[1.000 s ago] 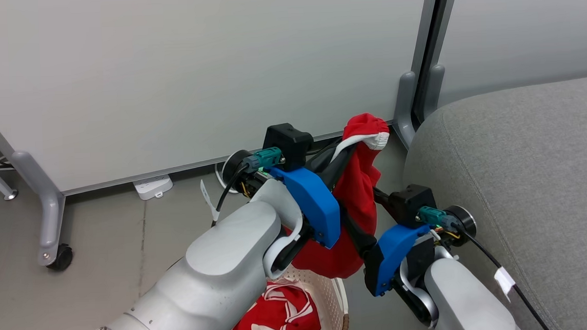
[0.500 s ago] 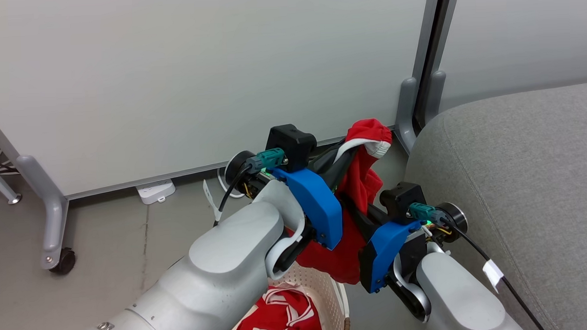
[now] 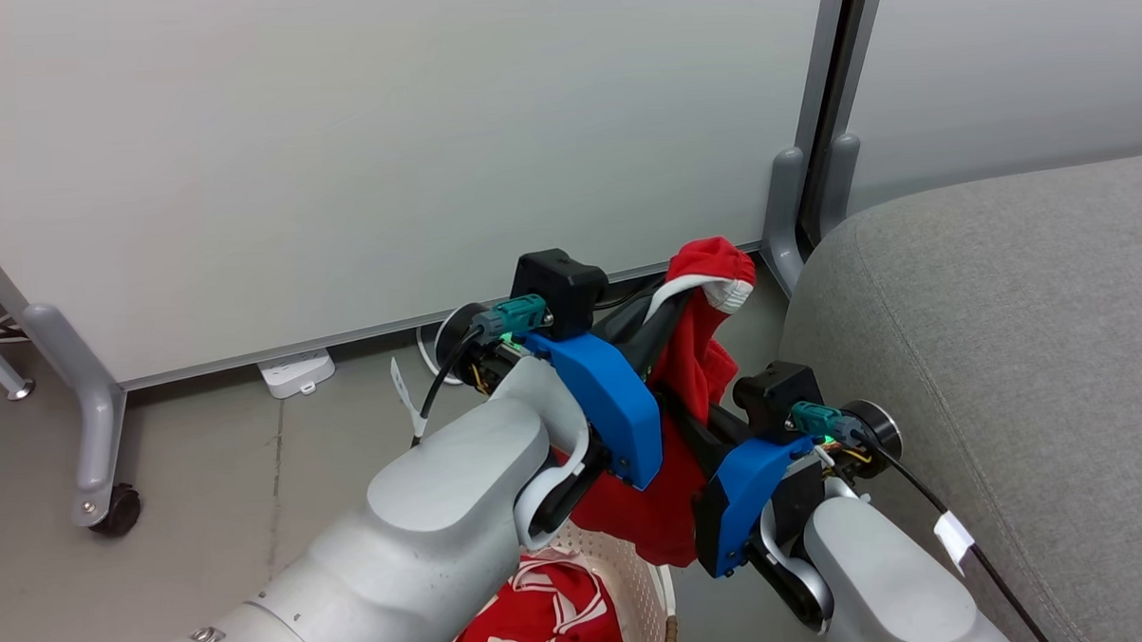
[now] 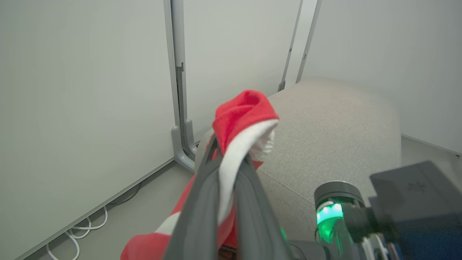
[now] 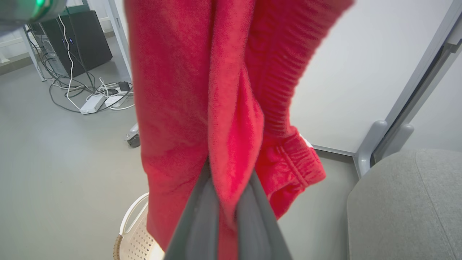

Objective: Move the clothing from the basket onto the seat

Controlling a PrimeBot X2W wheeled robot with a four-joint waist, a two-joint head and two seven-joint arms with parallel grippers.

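A red garment of the clothing (image 3: pixel 700 354) with white trim hangs in the air above the basket (image 3: pixel 641 570), held by both grippers. My left gripper (image 3: pixel 673 303) is shut on its white-trimmed top; the left wrist view has the fingers (image 4: pixel 202 202) pinching the white band (image 4: pixel 234 159). Lower down, my right gripper (image 3: pixel 696 416) is shut on the hanging red fabric (image 5: pixel 187 108), which bunches between its fingers (image 5: pixel 252 216). Another red and white garment (image 3: pixel 553 616) lies in the cream basket (image 5: pixel 131 234). The grey seat (image 3: pixel 1009 344) stands just to the right of both grippers.
A pale partition wall runs behind, with grey feet on castors (image 3: pixel 117 508) and an upright post (image 3: pixel 812 160) beside the seat's corner. A white power strip (image 3: pixel 295 369) lies on the floor at the wall. Cables and a black computer tower (image 5: pixel 86 39) are further left.
My right gripper has shifted a little left toward the hanging garment and closed on its red fabric. The left gripper still holds the garment's top, and the head view has shifted slightly.
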